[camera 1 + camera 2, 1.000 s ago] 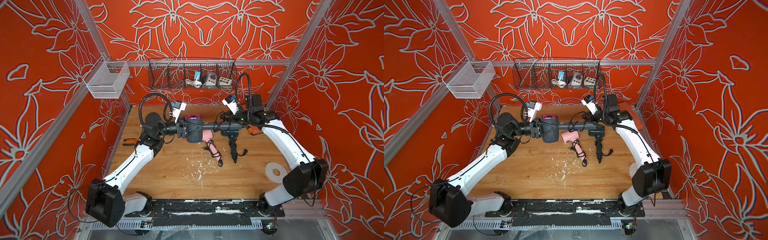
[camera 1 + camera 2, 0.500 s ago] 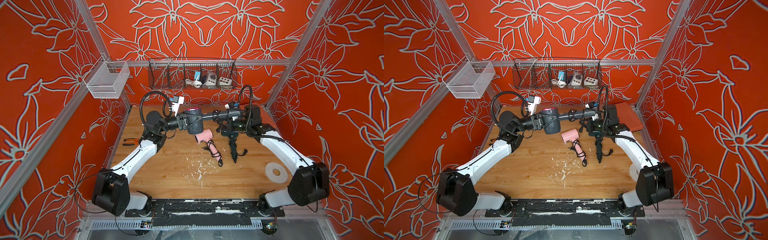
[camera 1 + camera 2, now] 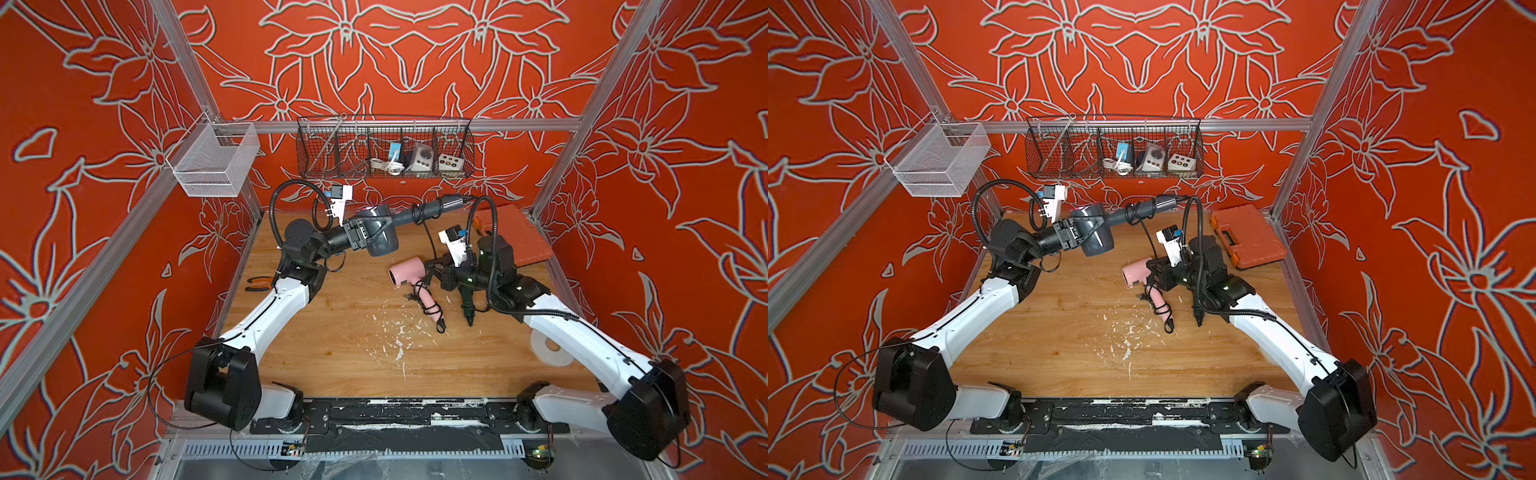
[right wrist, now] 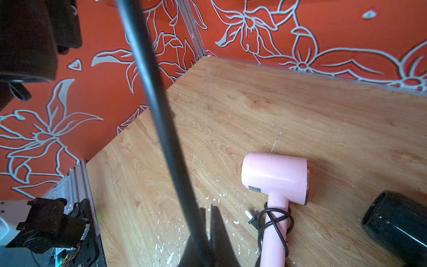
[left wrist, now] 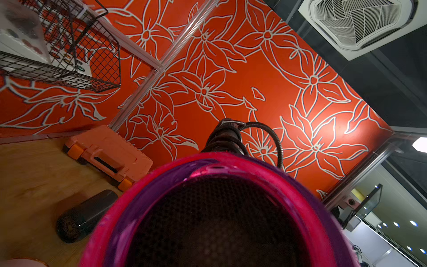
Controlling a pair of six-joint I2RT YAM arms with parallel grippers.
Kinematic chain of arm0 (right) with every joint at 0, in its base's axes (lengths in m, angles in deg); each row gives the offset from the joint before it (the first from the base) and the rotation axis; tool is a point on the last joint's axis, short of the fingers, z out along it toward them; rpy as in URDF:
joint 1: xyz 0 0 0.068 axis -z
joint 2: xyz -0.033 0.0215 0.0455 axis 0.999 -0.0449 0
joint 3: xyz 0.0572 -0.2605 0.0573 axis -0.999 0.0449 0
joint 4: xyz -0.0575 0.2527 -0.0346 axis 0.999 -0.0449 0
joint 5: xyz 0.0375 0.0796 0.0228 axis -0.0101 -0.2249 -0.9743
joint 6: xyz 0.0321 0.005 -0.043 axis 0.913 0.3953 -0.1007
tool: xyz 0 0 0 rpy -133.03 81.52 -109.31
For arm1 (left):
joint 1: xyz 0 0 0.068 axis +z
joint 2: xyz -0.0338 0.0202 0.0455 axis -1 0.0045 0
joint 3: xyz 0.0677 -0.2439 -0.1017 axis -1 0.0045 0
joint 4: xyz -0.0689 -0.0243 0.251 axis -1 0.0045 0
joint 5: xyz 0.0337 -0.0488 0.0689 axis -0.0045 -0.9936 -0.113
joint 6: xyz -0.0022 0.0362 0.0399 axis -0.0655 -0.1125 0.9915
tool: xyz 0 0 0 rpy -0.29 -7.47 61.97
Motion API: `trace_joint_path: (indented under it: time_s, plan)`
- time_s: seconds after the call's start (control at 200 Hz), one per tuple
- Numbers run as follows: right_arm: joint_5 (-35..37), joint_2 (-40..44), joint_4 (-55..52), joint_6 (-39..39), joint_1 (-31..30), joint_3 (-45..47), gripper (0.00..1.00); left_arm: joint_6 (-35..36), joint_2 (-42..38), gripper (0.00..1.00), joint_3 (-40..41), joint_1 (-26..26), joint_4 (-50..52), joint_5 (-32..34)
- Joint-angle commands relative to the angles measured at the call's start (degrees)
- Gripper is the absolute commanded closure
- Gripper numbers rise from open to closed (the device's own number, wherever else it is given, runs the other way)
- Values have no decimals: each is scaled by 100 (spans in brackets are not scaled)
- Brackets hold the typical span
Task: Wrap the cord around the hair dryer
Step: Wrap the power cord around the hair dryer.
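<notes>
Around, floral walls [image 3: 415, 62]; wooden tabletop [image 3: 353, 361].

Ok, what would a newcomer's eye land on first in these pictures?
Probably the grey hair dryer, held in mid-air by the left gripper above the back of the table, its cord coiled on the handle and running down to the shut right gripper. Next, the pink hair dryer lying mid-table with a black cord wound round its handle, and the loud orange flowered walls all around.
</notes>
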Motion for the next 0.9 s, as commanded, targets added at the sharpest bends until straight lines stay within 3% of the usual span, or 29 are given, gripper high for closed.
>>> trace_joint_path:
  time_s: [0.0,0.215,0.335,0.6,0.896]
  plan:
    - [671,60,-553,-252,-221,80,100,349,-263,100,-57,98,-153,525]
    - [1215,135,-1137,-559,-766,-88,100,1184,-394,100,-113,135,930,706]
    - [1519,84,-1785,-851,-984,-348,100,1995,-485,100,-285,135,2092,892]
    - [2197,-190,-3638,-1697,-1135,-1469,100,3557,-551,100,-761,88,4351,1096]
    - [3206,-933,-4957,-2942,-1137,-3070,100,4422,-376,100,-1038,-384,5788,1278]
